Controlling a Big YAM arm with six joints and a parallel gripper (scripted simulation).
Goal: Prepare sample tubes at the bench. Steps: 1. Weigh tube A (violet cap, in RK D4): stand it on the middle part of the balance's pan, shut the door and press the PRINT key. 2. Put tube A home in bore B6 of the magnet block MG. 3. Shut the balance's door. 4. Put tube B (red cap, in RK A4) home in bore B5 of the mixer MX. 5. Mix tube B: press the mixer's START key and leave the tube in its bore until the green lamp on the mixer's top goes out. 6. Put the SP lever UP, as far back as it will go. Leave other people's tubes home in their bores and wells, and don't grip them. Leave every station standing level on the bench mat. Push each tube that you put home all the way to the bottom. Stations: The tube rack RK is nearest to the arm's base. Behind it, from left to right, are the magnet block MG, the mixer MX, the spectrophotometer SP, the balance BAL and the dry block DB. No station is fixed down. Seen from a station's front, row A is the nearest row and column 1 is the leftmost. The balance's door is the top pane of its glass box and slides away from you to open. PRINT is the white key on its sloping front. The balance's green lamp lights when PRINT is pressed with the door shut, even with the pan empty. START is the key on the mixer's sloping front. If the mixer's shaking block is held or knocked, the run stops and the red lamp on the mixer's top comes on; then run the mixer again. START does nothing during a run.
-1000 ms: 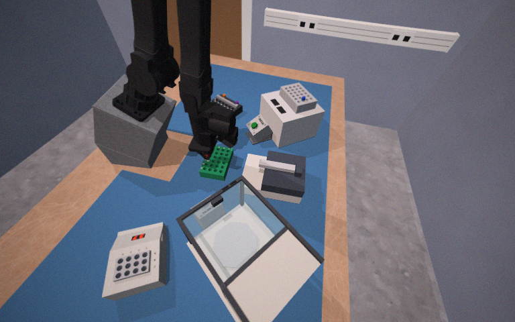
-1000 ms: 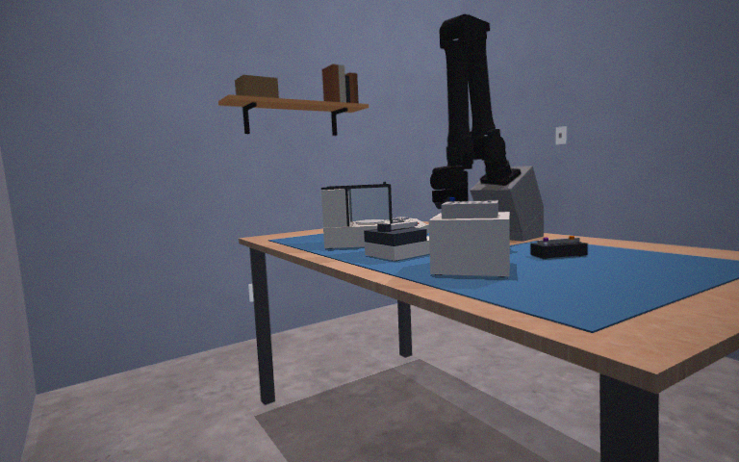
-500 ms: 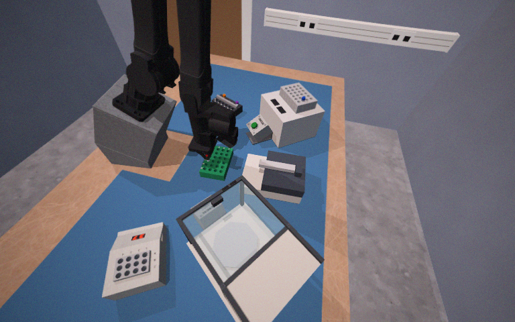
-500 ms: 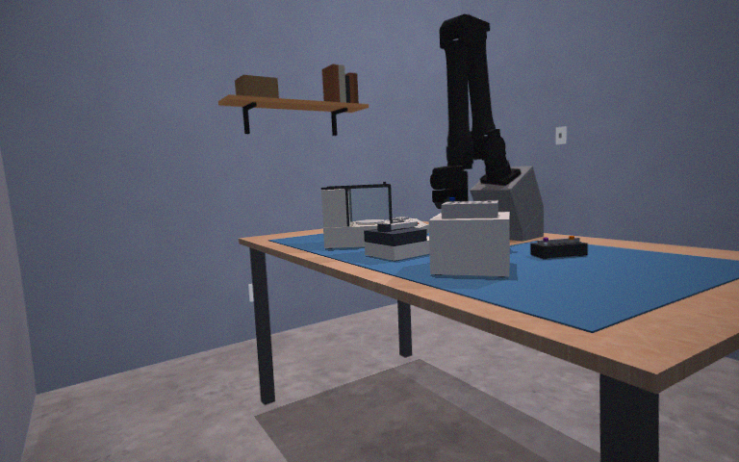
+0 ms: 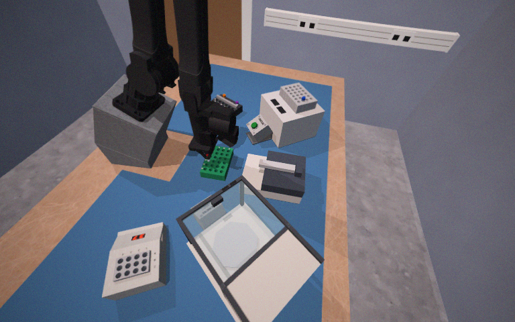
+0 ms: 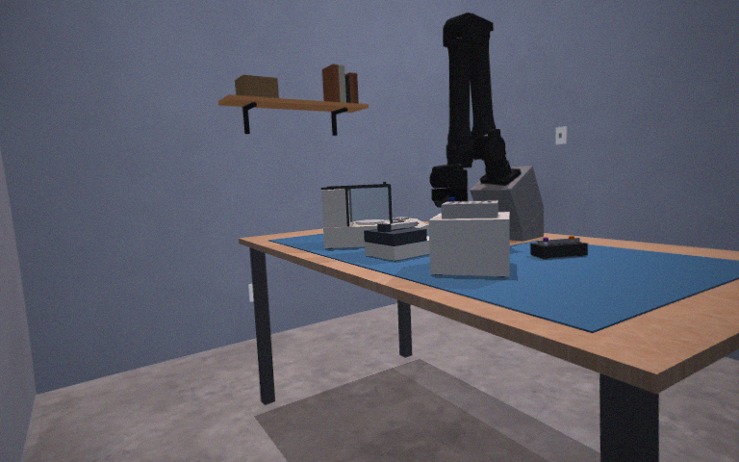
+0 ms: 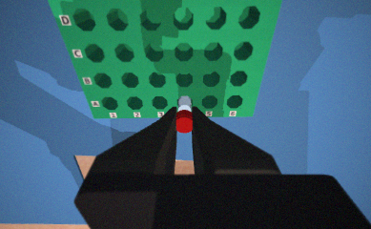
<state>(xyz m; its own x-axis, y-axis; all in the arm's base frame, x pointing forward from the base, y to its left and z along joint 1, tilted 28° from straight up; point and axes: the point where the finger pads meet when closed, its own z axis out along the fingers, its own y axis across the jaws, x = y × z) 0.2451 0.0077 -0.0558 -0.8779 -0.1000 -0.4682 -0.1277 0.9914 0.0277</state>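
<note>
My gripper (image 7: pixel 184 114) (image 5: pixel 207 155) is shut on tube B at the near edge of the green rack RK (image 7: pixel 260 57) (image 5: pixel 213 176). Tube B's red cap (image 7: pixel 184 123) shows between the fingertips; its clear body stands in A4. Bore D4 is empty. A violet-capped tube (image 5: pixel 237 102) (image 6: pixel 545 240) stands in the magnet block MG (image 5: pixel 237 109) (image 6: pixel 558 249). The mixer MX (image 5: pixel 298 125) (image 6: pixel 469 245) has its two top lamps dark. The balance BAL (image 5: pixel 274 277) has its door handle (image 5: pixel 216 200) at the front, door apparently shut; its pan (image 5: pixel 235 244) is empty.
The spectrophotometer SP (image 5: pixel 282 182) (image 6: pixel 394 250) has a pale bar (image 5: pixel 278 165) lying along its dark top. The dry block DB (image 5: pixel 157 253) stands at the near left end. A blue-capped tube (image 5: pixel 303 98) is in the mixer's block; an orange-capped one (image 5: pixel 224 95) is in the magnet block.
</note>
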